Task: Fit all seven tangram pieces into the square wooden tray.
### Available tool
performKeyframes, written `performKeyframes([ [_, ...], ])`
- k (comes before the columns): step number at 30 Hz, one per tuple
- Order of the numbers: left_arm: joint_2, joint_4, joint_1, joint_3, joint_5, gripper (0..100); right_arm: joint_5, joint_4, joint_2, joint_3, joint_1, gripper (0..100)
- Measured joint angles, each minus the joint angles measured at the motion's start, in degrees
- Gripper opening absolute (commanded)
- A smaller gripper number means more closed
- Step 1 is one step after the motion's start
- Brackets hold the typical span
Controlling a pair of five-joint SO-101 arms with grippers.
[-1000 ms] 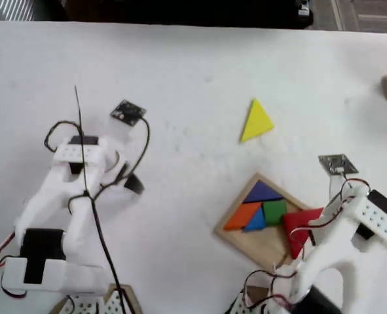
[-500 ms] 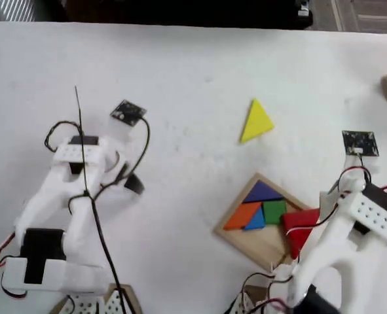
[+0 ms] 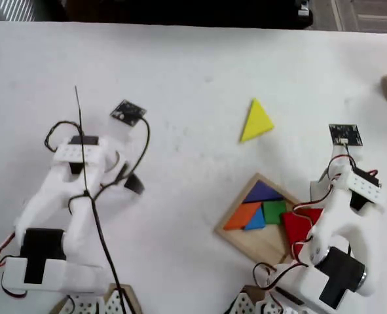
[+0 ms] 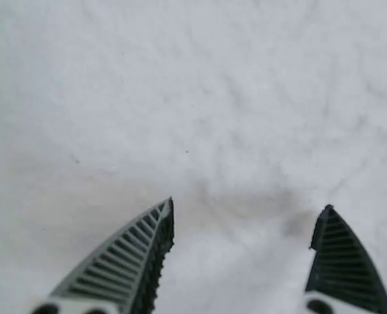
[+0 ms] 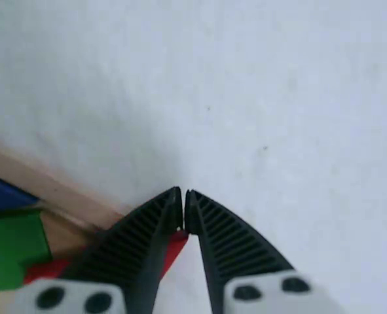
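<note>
My right gripper (image 5: pixel 183 208), pinched closed and empty, hangs over the red piece (image 3: pixel 298 226) at the wooden tray's (image 3: pixel 260 246) 3 o'clock edge, likely to nudge it; left gripper (image 4: pixel 245 221) gapes wide.

Right arm (image 3: pixel 340 222) over tray's (image 3: pixel 258 245) red piece (image 3: pixel 296 226)

— Where does your high view sit?
— Above the table (image 3: pixel 200 59), looking steeply down, with the arm bases at its near edge.
— And your wrist views?
— Each looks past its own gripper, close to the tabletop. The left gripper (image 4: pixel 249 204) points at plain tabletop. The right gripper (image 5: pixel 183 191) points at the tray (image 5: pixel 55 190) rim, which your high view shares.
</note>
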Motion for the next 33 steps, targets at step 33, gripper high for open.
performKeyframes([
  [33,0.0,0.0,0.0,0.0,0.0,33,0.2,4.6,-6.1,3.0,11.3,1.8],
])
